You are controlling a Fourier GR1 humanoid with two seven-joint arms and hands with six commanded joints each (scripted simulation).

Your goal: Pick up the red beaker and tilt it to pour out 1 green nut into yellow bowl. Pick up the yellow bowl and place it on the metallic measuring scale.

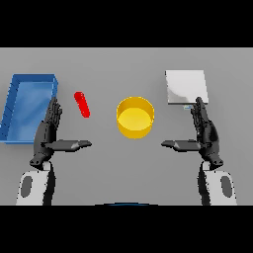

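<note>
The red beaker [82, 104] shows as a slim red shape on the grey table, left of centre, slanting down to the right. The yellow bowl [135, 116] stands at the middle of the table, and I see nothing inside it. A metallic measuring scale [185, 87] lies flat at the back right. My left hand [48, 132] rests open just left of the beaker, fingers straight, thumb pointing toward the bowl. My right hand [204, 132] mirrors it, open, its fingertips reaching the scale's near edge. No green nut is visible.
A blue tray [11, 107] sits at the far left, beside my left hand; its near right wall is close to the fingers.
</note>
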